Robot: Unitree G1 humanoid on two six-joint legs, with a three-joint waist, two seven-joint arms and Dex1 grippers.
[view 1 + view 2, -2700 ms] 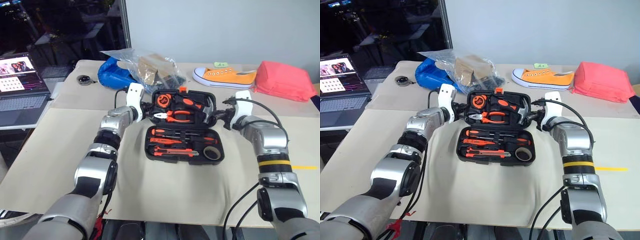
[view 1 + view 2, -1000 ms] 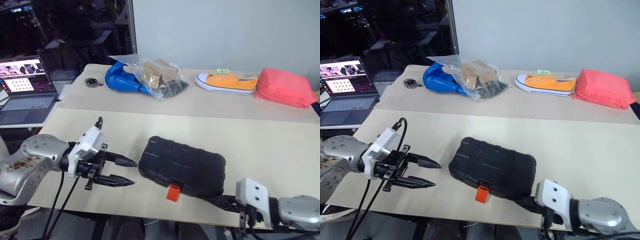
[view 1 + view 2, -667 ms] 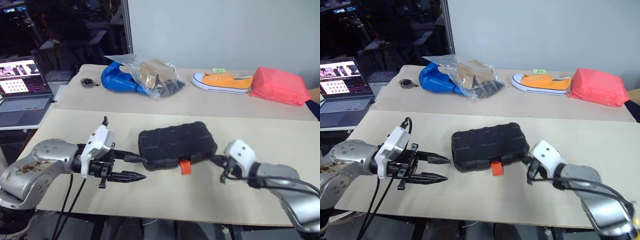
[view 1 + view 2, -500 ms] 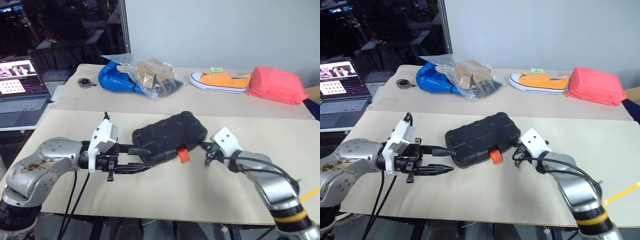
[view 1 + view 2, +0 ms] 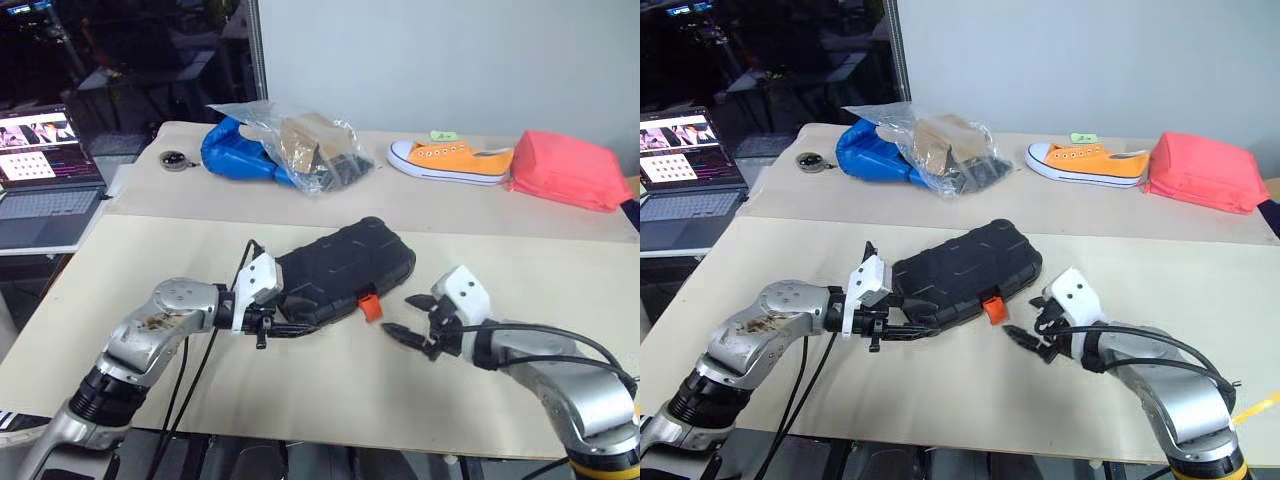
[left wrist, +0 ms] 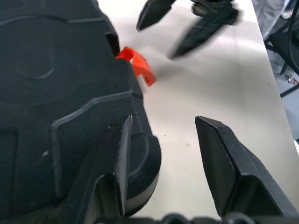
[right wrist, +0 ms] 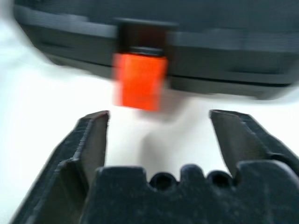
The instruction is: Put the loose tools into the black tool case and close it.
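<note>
The black tool case (image 5: 345, 265) lies shut and slantwise on the beige table (image 5: 200, 250), its orange latch (image 5: 370, 305) hanging at the near edge. The loose tools are hidden. My left gripper (image 5: 292, 322) is open at the case's near left corner. In the left wrist view one finger (image 6: 117, 163) lies over that corner of the case (image 6: 56, 93) and the other finger (image 6: 229, 172) hovers above bare table. My right gripper (image 5: 408, 318) is open just right of the latch. In the right wrist view the latch (image 7: 140, 81) sits straight ahead of the right gripper (image 7: 159, 135), a little apart.
At the back of the table lie a blue bag under a clear plastic bag (image 5: 285, 150), an orange shoe (image 5: 450, 160) and a red pouch (image 5: 570, 170). A small round thing (image 5: 175, 160) sits at the back left. An open laptop (image 5: 45, 170) stands to the left.
My right gripper has opened and come up in front of the orange latch. The left gripper has moved right to the case's near left corner. The camera has shifted.
</note>
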